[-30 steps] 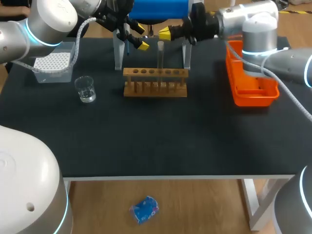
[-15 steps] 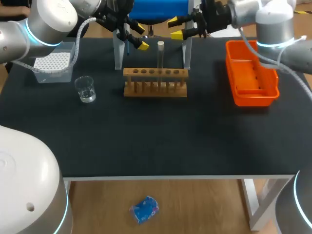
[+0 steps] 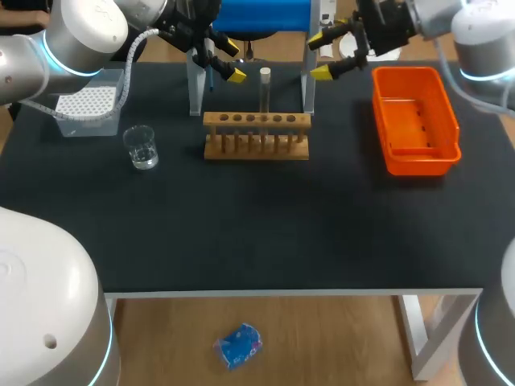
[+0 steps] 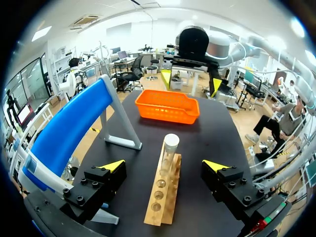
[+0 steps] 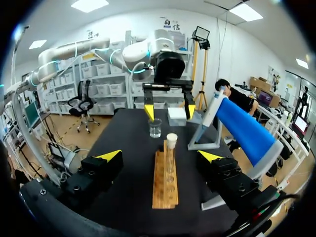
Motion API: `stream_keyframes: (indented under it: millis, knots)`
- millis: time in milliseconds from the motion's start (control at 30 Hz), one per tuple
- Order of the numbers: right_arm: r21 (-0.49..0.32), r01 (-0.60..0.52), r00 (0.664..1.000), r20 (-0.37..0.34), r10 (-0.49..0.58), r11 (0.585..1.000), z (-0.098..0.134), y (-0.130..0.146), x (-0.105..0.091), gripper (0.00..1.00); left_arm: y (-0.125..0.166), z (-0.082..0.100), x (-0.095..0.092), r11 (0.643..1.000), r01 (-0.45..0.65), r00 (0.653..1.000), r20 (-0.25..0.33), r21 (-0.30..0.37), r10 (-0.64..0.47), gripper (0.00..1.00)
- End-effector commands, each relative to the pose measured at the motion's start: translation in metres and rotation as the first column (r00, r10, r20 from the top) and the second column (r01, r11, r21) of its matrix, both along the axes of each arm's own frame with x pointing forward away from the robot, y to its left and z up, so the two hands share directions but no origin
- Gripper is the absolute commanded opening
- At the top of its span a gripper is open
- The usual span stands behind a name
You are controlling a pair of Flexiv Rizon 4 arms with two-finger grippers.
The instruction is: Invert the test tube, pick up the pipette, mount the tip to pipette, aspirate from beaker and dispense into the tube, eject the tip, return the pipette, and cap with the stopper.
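Two grippers face each other across the tube, which stands upright in a middle hole of the rack. The left gripper hangs above the rack's rear left and the right gripper above its rear right. Each has its fingers spread wide and grips nothing; in both wrist views the tube is ahead of the fingers and untouched. Collision is the main hazard: if both arms close on the tube together, the fingers may strike one another. The stand carrying the pipette sits just behind the rack, so a wide finger may catch one of its legs. An off-centre grip could tilt the tube, jam it in its hole and drag the light rack with it. Smooth glass may also slip during inversion. As for containers, the tube shows no liquid. The beaker, left of the rack, holds a shallow layer of clear liquid. The tip box, further left of the rack and behind the beaker, holds a grid of tips. The tray lies well right of the rack.
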State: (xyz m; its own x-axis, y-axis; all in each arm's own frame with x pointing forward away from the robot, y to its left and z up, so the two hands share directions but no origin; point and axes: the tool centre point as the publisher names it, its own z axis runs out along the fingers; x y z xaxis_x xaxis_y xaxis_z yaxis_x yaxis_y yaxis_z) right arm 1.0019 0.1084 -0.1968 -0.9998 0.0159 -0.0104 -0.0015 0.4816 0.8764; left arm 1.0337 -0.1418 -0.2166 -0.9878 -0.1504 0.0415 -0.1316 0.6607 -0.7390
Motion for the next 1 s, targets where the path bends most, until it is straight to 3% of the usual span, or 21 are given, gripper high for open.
stream_keyframes:
  millis: [33,133,433,733,1000]
  knots:
    - [-0.023,0.110,0.993,0.052,-0.109,0.994,0.000,-0.015,-0.016,1.00,0.000,0.001,0.001,1.000,0.002,1.000,-0.003,0.003,-0.002,1.00]
    - [-0.033,0.125,0.991,0.054,-0.124,0.992,-0.004,-0.022,-0.019,1.00,0.002,0.003,-0.001,1.000,-0.007,1.000,-0.008,0.008,0.007,1.00]
    - [-0.025,0.185,0.982,0.054,-0.184,0.982,-0.012,-0.043,-0.026,1.00,0.024,0.021,-0.023,0.978,-0.206,0.978,-0.019,0.040,0.207,1.00]
    - [-0.009,0.237,0.971,0.044,-0.237,0.971,-0.020,-0.062,-0.037,1.00,0.047,0.036,-0.057,0.934,-0.357,0.928,0.109,-0.012,0.356,1.00]
    - [0.020,0.262,0.965,-0.006,-0.262,0.965,-0.024,-0.071,-0.044,1.00,0.059,0.039,-0.068,0.890,-0.456,0.884,0.101,-0.021,0.456,1.00]
